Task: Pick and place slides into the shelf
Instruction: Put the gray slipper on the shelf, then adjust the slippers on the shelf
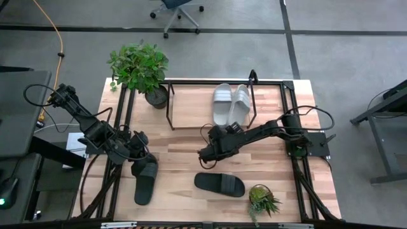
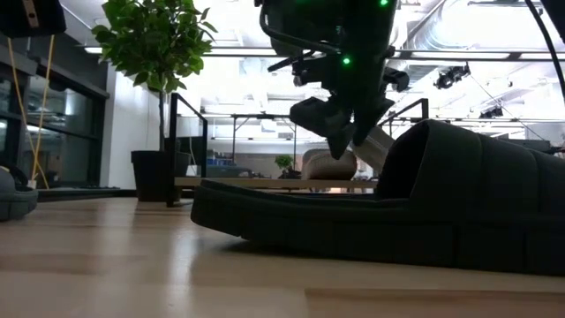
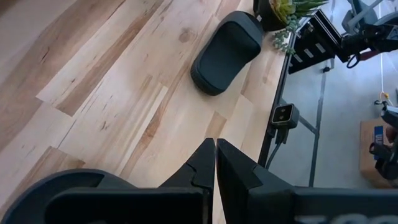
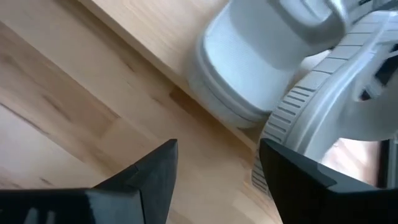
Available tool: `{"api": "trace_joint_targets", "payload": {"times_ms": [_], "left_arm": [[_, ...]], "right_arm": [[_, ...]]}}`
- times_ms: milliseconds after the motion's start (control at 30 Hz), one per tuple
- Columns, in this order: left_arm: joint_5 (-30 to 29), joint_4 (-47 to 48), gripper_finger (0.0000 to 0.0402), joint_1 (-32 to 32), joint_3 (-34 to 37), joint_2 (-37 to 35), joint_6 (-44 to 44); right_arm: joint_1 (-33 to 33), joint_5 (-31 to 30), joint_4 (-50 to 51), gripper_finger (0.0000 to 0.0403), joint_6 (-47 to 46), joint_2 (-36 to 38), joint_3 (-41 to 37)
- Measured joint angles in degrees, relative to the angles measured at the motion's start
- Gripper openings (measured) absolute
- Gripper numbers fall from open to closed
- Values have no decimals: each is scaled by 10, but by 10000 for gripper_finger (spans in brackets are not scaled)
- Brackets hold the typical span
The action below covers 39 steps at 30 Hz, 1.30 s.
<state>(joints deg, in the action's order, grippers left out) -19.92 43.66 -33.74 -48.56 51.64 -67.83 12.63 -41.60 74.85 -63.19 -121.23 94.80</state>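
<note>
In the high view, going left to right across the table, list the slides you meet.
Black slide under the left gripper → black slide lying alone → light grey slide → light grey slide tilted against it.

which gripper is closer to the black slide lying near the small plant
Right. The right gripper hovers just behind that black slide, toward the shelf; the left gripper is farther, over the other black slide.

Black slide (image 2: pixel 424 208) fills foreground; gripper (image 2: pixel 340 132) above, perhaps open.
</note>
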Motion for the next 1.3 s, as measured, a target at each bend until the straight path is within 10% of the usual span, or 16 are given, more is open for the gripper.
{"api": "trace_joint_targets", "payload": {"times_ms": [600,1100,1300], "left_arm": [[-2,-1,5,0,0,0,0],[-78,-8,5,0,0,0,14],[-116,-12,5,0,0,0,18]], "right_arm": [[32,25,97,166,-48,2,0],[173,-182,84,165,-68,26,244],[15,-1,123,165,103,30,404]]}}
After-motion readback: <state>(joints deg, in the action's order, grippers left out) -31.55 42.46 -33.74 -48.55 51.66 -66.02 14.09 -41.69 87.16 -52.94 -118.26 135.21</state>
